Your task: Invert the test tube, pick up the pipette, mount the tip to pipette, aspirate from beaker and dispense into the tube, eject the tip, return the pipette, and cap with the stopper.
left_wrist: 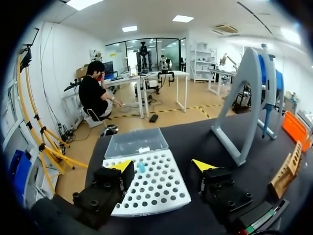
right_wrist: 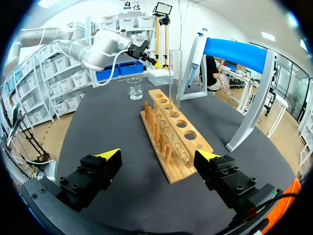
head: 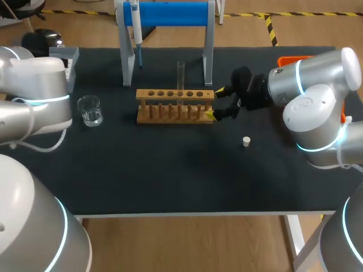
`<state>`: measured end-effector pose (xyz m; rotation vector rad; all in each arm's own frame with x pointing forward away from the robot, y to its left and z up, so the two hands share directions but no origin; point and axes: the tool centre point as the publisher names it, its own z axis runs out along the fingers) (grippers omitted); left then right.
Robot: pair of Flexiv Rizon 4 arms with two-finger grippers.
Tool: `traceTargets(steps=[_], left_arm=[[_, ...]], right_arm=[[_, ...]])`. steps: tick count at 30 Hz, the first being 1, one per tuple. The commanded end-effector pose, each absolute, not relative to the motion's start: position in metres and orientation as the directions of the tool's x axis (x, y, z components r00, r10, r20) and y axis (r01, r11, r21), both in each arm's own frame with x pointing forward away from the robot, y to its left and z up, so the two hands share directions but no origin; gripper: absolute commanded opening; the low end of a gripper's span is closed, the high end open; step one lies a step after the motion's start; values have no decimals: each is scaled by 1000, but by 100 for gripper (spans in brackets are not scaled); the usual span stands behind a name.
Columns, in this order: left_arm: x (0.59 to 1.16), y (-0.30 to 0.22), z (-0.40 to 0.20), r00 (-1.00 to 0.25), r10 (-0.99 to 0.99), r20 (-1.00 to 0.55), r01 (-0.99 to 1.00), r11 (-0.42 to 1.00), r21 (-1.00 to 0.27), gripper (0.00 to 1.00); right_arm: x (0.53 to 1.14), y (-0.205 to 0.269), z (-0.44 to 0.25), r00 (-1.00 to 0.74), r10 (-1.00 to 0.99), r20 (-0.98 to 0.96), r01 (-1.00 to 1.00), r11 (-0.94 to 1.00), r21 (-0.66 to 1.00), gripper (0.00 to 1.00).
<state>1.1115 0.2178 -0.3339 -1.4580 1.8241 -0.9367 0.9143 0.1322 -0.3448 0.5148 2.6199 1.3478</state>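
Right gripper [right_wrist: 157,155]: our jaws stand wide open, holding nothing, above the table [head: 170,170].
Test tube [right_wrist: 175,78]: upright in the wooden rack [right_wrist: 188,147], straight ahead of our right jaws, in the third hole from their end.
Rack: its near end lies between our right fingers, clear of both.
Stopper [head: 246,141]: white, alone on the table, just beside our right gripper [head: 215,103] and apart from the rack [head: 176,105].
Pipette [head: 136,28]: hangs on the blue-barred stand [head: 170,12], ahead of our right jaws, beyond the tube [head: 181,76].
Beaker [head: 89,110]: clear glass, past the rack's far end from our right jaws.
Left gripper [left_wrist: 162,165]: our jaws stand part open, holding nothing.
Tip box [left_wrist: 146,188]: white, full of holes, under and between our left fingers; one blue tip [left_wrist: 141,167] sits in it near one finger.
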Motion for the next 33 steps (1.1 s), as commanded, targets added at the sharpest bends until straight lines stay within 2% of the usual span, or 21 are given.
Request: traceTargets(steps=[1, 5, 8, 13, 14, 33], left_arm=[[1121, 217, -344, -194, -980, -38, -543, 139, -828, 67], [1125, 223, -347, -174, -984, -35, -547, 127, -827, 63], [1126, 227, -347, -161, -986, -38, -551, 122, -825, 55], [1128, 230, -349, -151, -988, -37, -553, 115, -825, 56], [1129, 231, -349, -150, -988, -37, -554, 115, -824, 49], [1135, 238, -355, -129, -991, -26, -566, 95, -819, 47]], right_arm=[[914, 131, -345, -930, 367, 23, 232, 537, 811, 100], [914, 131, -345, -930, 367, 23, 232, 537, 811, 100], [914, 131, -345, -930, 367, 23, 232, 537, 811, 100], [914, 131, -345, -930, 367, 23, 232, 537, 811, 100], [914, 131, -345, -930, 367, 23, 232, 537, 811, 100], [914, 131, -345, -930, 367, 23, 232, 537, 811, 100]])
